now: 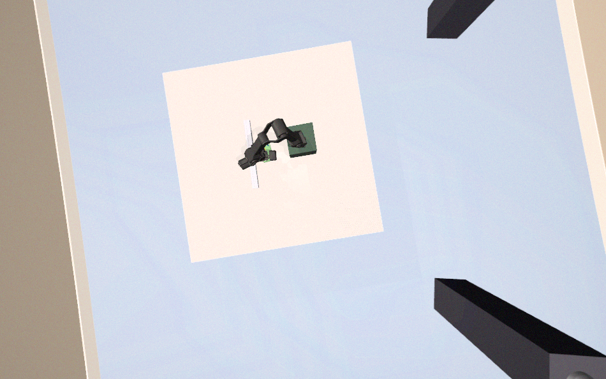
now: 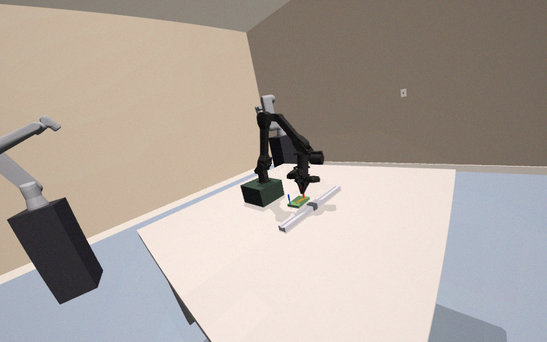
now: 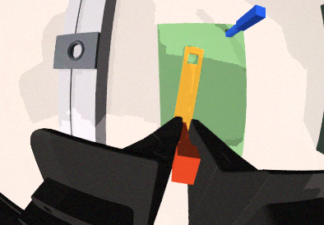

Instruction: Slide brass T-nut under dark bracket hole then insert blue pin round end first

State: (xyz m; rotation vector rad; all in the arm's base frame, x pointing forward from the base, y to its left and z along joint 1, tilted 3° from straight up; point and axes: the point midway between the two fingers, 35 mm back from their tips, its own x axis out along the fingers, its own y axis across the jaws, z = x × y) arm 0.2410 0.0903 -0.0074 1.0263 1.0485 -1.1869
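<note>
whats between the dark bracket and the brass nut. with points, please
In the wrist view, between the bracket [image 2: 312, 205] [image 3: 62, 52] and the brass nut [image 3: 188, 84]: the rail's dark side, a shadowed tabletop strip, then the green tray's [image 2: 294, 205] [image 3: 170, 39] edge.
</note>
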